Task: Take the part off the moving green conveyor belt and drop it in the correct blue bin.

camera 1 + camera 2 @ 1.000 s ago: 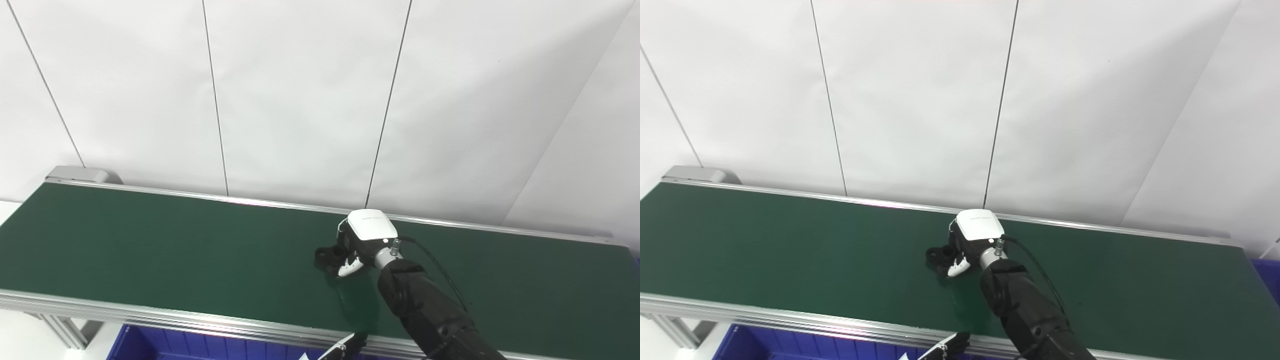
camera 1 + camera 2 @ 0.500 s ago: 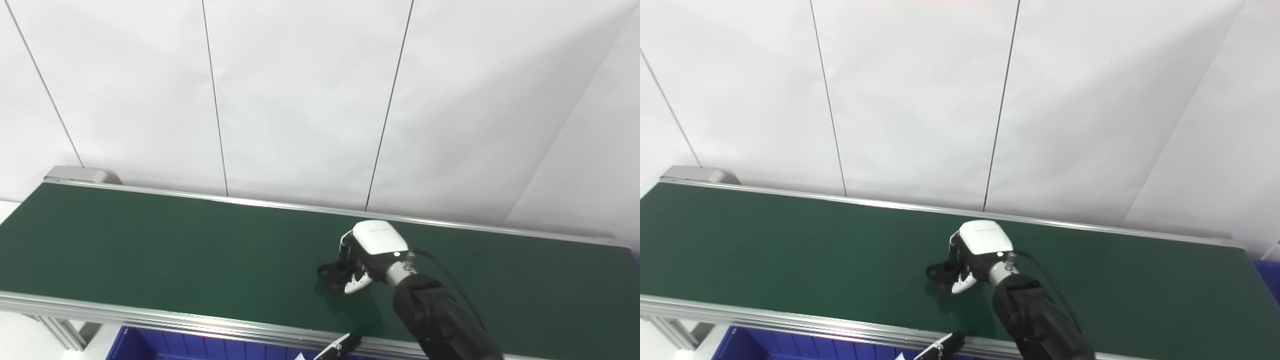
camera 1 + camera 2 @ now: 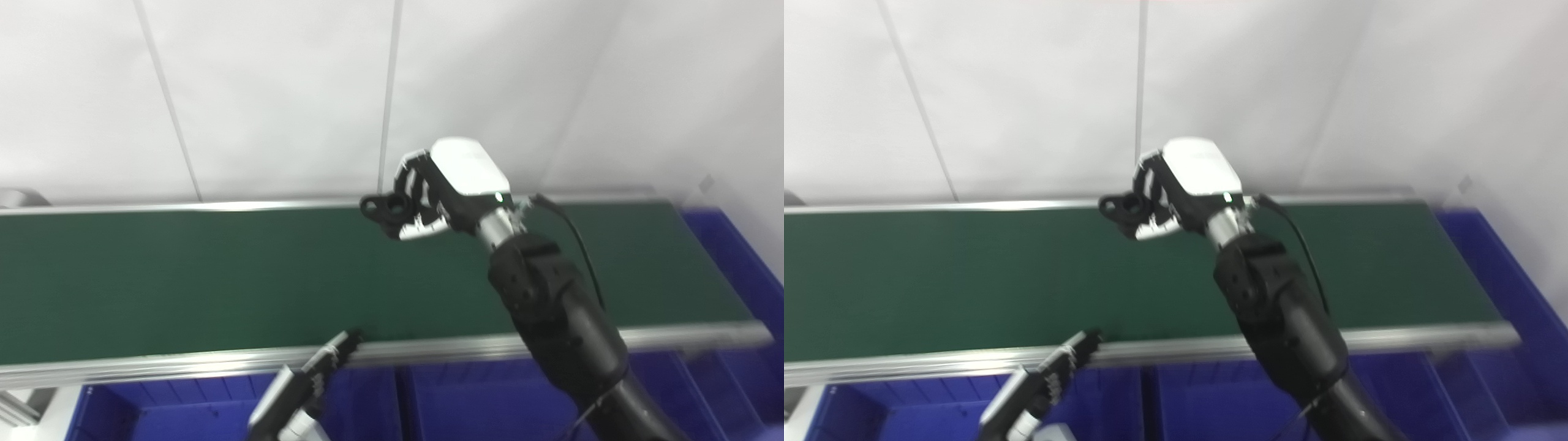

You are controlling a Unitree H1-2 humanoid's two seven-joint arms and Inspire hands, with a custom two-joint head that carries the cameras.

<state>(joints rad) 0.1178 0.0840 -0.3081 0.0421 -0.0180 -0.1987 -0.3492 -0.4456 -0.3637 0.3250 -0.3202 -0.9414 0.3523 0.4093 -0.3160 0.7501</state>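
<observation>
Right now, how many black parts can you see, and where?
1. The black part is held in the right hand, lifted above the green belt. None lies on the belt; the blue bins below are only partly visible, so more may be hidden.

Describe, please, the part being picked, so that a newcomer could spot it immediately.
Find the long green belt across the middle, then the right hand raised above its far edge. The small black part juts left from the fingers, showing a round hole, dark against the belt's silver far rail and green surface.
</observation>
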